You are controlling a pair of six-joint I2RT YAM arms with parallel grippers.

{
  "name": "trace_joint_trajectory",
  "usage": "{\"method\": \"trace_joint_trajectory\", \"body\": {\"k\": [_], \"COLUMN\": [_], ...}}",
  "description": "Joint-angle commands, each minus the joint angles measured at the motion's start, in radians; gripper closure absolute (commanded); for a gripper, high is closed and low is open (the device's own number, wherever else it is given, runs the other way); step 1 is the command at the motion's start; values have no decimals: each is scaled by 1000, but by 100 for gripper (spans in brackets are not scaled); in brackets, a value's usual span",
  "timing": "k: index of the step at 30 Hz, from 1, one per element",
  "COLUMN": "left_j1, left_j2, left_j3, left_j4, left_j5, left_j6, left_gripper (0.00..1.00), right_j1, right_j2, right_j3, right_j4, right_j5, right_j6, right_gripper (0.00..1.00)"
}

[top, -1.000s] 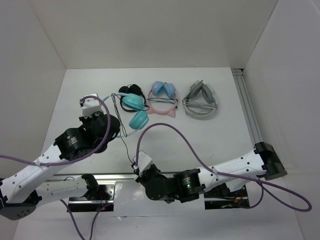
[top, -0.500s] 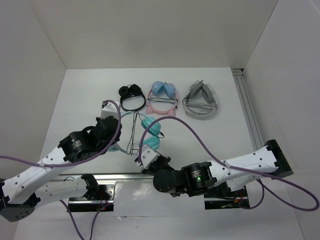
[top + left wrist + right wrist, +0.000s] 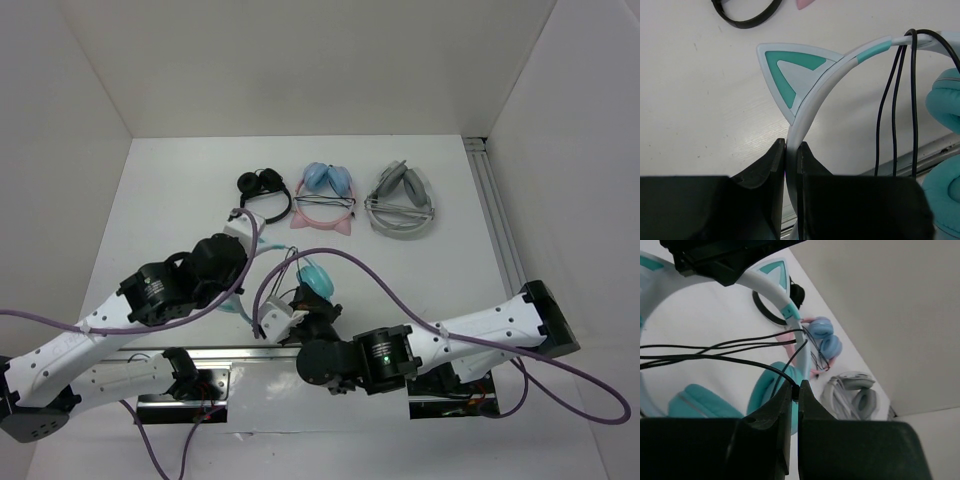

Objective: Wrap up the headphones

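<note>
The headphones (image 3: 316, 277) are teal with a pale headband (image 3: 816, 102) and a teal-centred cat ear (image 3: 789, 71). They hang near the front of the table. My left gripper (image 3: 791, 148) is shut on the headband just below the cat ear. Loops of the thin black cable (image 3: 899, 100) drape over the headband beside a teal cup (image 3: 946, 99). In the right wrist view, my right gripper (image 3: 796, 388) is shut on the cable (image 3: 715, 358), pinched at the fingertips in front of a teal cup (image 3: 767, 390). The headband (image 3: 771, 286) arches above it.
Three other pairs lie in a row at the back: black headphones (image 3: 262, 190), a pink cat-eared pair with blue cups (image 3: 326, 195) and a grey pair (image 3: 403, 202). A metal rail (image 3: 495, 225) runs along the right side. White walls enclose the table.
The left gripper has carried the headphones from beside the black pair toward the near edge and to the right. The right gripper has lifted the cable up and toward the back, and both stayed shut.
</note>
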Motion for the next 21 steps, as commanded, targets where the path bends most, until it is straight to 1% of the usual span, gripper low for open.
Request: {"method": "trace_joint_trajectory", "body": {"k": [1, 7, 10, 11, 12, 13, 16, 18, 21], "left_j1": [-10, -10, -10, -10, -10, -10, -10, -10, -10], "left_j2": [-9, -9, -18, -30, -44, -44, -69, -79, -79], "left_j3": [30, 30, 39, 39, 39, 39, 48, 48, 58], "left_j4": [52, 23, 23, 23, 23, 23, 23, 23, 23], "left_j5": [63, 135, 187, 201, 213, 232, 265, 266, 275], "left_j6": [54, 116, 144, 158, 158, 158, 192, 192, 201], "left_gripper": [100, 100, 100, 100, 100, 100, 100, 100, 100], "right_j1": [-11, -33, -33, -33, -33, -33, -33, -33, -42], "right_j2": [-5, -50, -62, -71, -71, -80, -80, -80, -80], "right_j3": [-12, -23, -23, -23, -9, -9, 5, 14, 23], "right_j4": [105, 113, 52, 30, -26, -51, -121, -148, -204], "right_j5": [65, -14, -79, -102, -122, -164, -218, -229, -290], "right_j6": [-122, -155, -155, -142, -129, -103, -81, -70, -52], "right_gripper": [100, 100, 100, 100, 100, 100, 100, 100, 100]}}
